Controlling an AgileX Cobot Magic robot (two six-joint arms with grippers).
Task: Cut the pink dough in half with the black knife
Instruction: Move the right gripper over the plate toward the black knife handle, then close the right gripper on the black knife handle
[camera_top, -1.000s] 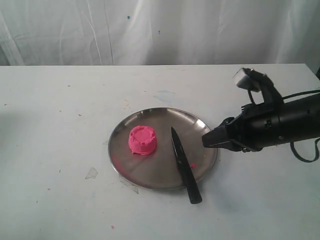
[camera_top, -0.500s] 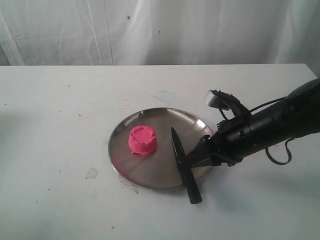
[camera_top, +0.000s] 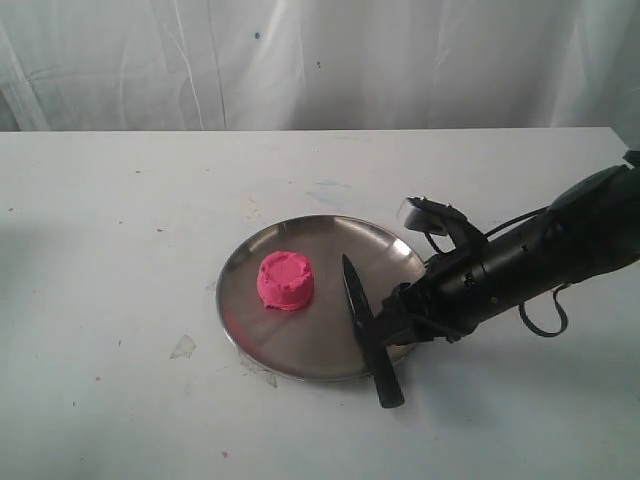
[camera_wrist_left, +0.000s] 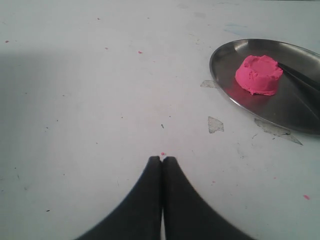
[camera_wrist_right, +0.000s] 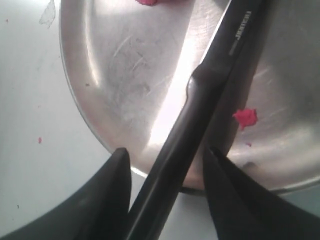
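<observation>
Only one marking is visible: a short line of pale grey print (camera_wrist_right: 239, 31) on the blade of the black knife (camera_wrist_right: 197, 117), just ahead of where blade meets handle, running along the blade, seen in the right wrist view. Looks like one brand word in capitals, too blurred to read letter by letter. In the exterior view it's too small to make out.

A white table (camera_top: 120, 250), scuffed and speckled with dark marks, carries 1 round steel plate (camera_top: 300, 352) near its middle. The black knife (camera_top: 351, 288) lies across the plate, its handle end reaching past the rim onto the tabletop. 3 thin clear flakes (camera_top: 183, 347) lie on the table beside the plate's rim. Tiny pink crumbs (camera_top: 224, 455) dot the surface.
</observation>
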